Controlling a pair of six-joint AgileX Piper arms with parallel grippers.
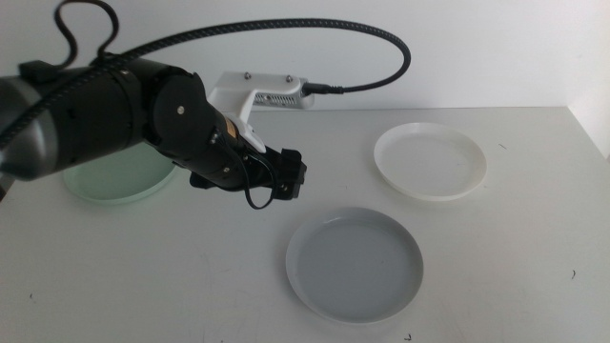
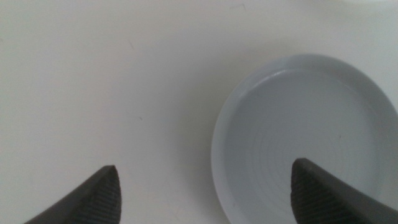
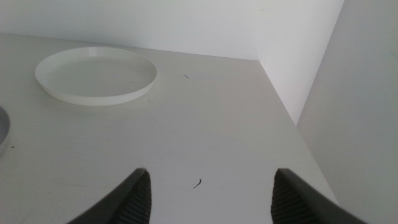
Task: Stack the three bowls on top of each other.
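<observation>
Three shallow round bowls with low upright rims lie apart on the white worktop (image 1: 496, 276), none stacked. The mint green bowl (image 1: 114, 181) sits toward the left edge and is partly hidden behind the left arm's dark body. The white bowl (image 1: 431, 160) sits toward the far right corner, plain and empty. The pale grey bowl (image 1: 355, 264) lies near the front edge at about the middle; its floor shows faint concentric rings in the left wrist view, and it too is empty.

The left hand (image 1: 288, 177) hangs above the worktop between the green bowl and the grey one, touching neither. Its jaws are spread wide and hold nothing; in its wrist view one jaw tip lies over bare worktop and the other over the grey bowl's floor. The right hand (image 3: 208, 193) waits above the worktop's right edge, near the front, its jaws partly open and empty, with the white bowl well beyond it.
</observation>
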